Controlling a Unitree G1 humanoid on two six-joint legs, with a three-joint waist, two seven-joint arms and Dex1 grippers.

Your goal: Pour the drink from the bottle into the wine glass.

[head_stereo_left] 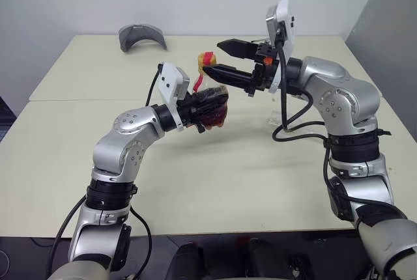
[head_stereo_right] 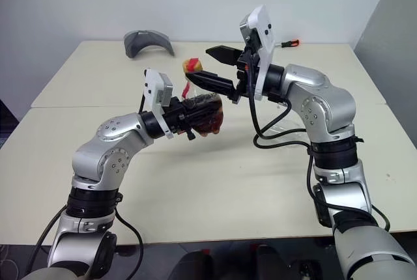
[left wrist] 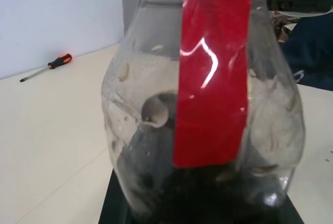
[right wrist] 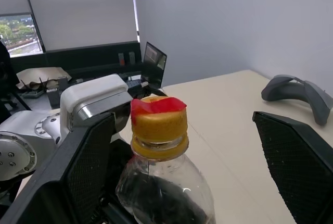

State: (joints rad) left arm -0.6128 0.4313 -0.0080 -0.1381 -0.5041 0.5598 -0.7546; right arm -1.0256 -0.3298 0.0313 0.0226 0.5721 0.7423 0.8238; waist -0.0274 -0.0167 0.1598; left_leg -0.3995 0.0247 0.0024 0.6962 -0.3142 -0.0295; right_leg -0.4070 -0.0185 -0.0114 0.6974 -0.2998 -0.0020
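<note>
My left gripper [head_stereo_left: 207, 103] is shut on the rounded body of the bottle [head_stereo_left: 212, 112], holding it above the middle of the table. The bottle stands nearly upright, tipped a little to the left, and carries a red label strip [left wrist: 213, 78]. The dark reddish drink [head_stereo_right: 210, 118] fills its lower part. The yellow cap [right wrist: 158, 126] is on. My right gripper [head_stereo_left: 212, 58] is open and level, coming from the right, with one finger on each side of the cap and not touching it. The wine glass [head_stereo_left: 273, 120] stands on the table behind my right forearm, mostly hidden.
A grey curved object [head_stereo_left: 142, 36] lies at the far left of the table. A screwdriver with an orange handle [head_stereo_right: 290, 43] lies at the far right edge. Two tabletops meet in a seam [head_stereo_left: 78, 99] running across the left side.
</note>
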